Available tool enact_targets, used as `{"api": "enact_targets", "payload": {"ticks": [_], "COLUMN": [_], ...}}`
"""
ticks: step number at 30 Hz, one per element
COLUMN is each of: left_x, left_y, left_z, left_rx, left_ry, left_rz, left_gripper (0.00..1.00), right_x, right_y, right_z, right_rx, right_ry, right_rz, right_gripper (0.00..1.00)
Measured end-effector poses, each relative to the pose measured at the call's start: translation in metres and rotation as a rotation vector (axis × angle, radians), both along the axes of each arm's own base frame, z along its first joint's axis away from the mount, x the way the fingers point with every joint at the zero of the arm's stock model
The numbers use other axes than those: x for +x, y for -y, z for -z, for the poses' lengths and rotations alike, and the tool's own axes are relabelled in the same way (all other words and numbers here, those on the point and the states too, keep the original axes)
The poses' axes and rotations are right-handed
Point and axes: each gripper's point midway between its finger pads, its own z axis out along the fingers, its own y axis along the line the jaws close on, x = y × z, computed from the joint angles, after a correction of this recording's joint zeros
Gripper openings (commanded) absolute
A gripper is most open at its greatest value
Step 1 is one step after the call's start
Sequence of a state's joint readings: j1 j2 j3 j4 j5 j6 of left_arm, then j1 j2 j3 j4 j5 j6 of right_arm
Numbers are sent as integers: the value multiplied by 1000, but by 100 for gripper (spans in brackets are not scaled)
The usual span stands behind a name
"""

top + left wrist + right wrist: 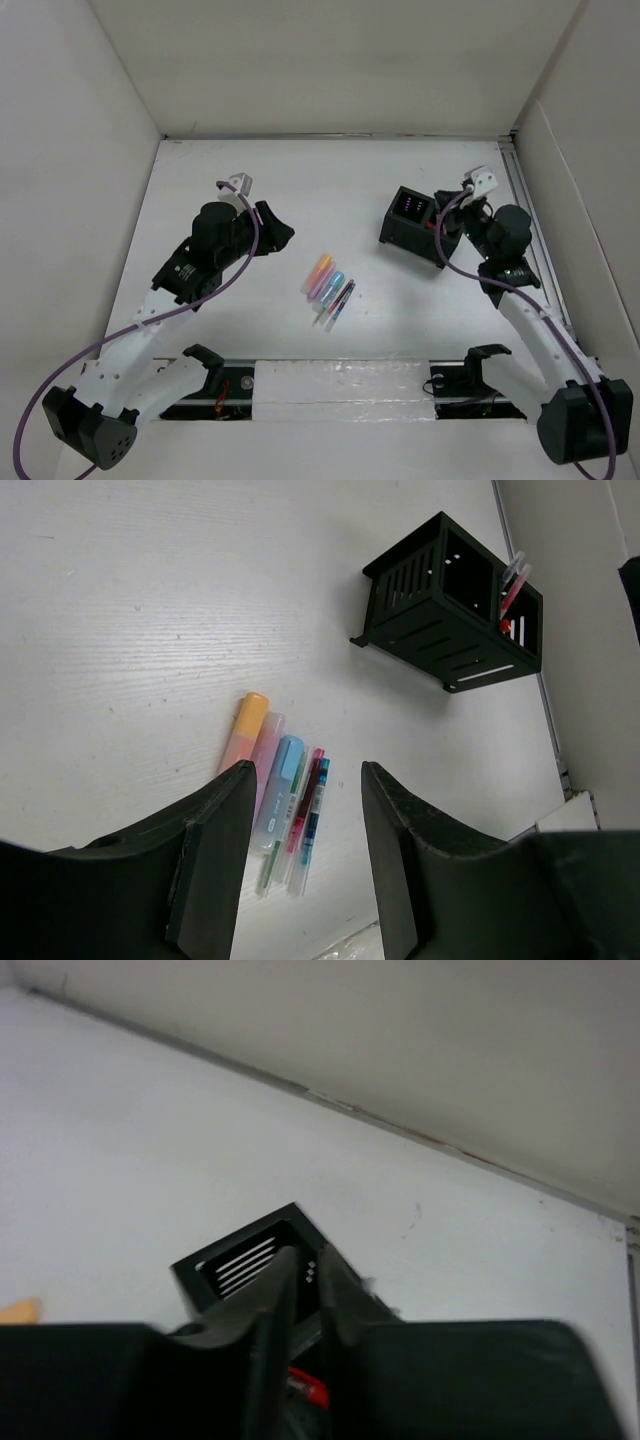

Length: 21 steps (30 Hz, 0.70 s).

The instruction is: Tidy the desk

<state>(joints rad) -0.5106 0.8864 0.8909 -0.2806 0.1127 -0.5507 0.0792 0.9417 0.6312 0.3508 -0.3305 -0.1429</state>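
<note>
The desk (330, 180) is a white tabletop walled by white panels. Several highlighters and pens (328, 285) lie side by side at its middle; they also show in the left wrist view (285, 785). A black two-compartment organizer box (410, 225) stands right of them, with red and pink pens (512, 585) in one compartment. My left gripper (272, 228) hovers left of the pen group, open and empty (300, 870). My right gripper (447, 222) is at the box's right side. Its jaws are nearly closed over the box (308, 1260), with nothing seen between the tips and a red pen (305, 1388) below.
A metal rail (530, 220) runs along the desk's right edge. A taped strip (340, 380) lies along the near edge between the arm bases. White wall panels (330, 60) close the back and sides.
</note>
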Motion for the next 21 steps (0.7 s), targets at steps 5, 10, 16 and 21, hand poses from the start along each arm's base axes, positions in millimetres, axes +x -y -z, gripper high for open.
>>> {"api": "enact_targets", "payload": {"ticks": [5,10,16,21], "left_x": [0,0,0,0], "left_y": [0,-1,-1,-1], "left_z": [0,0,0,0], "left_rx": [3,9,14,15], "left_ry": [3,6,9,12], "left_rz": [0,2,6,7], "left_gripper": [43,43,43,43], "right_x": [-42,-109,-137,-135], "right_y": [-77,-142,-165,-190], "right_z": [40,141,207,221], "right_rx": [12,-38,-103,-101], "right_ry": [-171,-535,-783,-863], "right_rz": [-188,-304,-289,-270], "right_gripper": [0,40,58,55]}}
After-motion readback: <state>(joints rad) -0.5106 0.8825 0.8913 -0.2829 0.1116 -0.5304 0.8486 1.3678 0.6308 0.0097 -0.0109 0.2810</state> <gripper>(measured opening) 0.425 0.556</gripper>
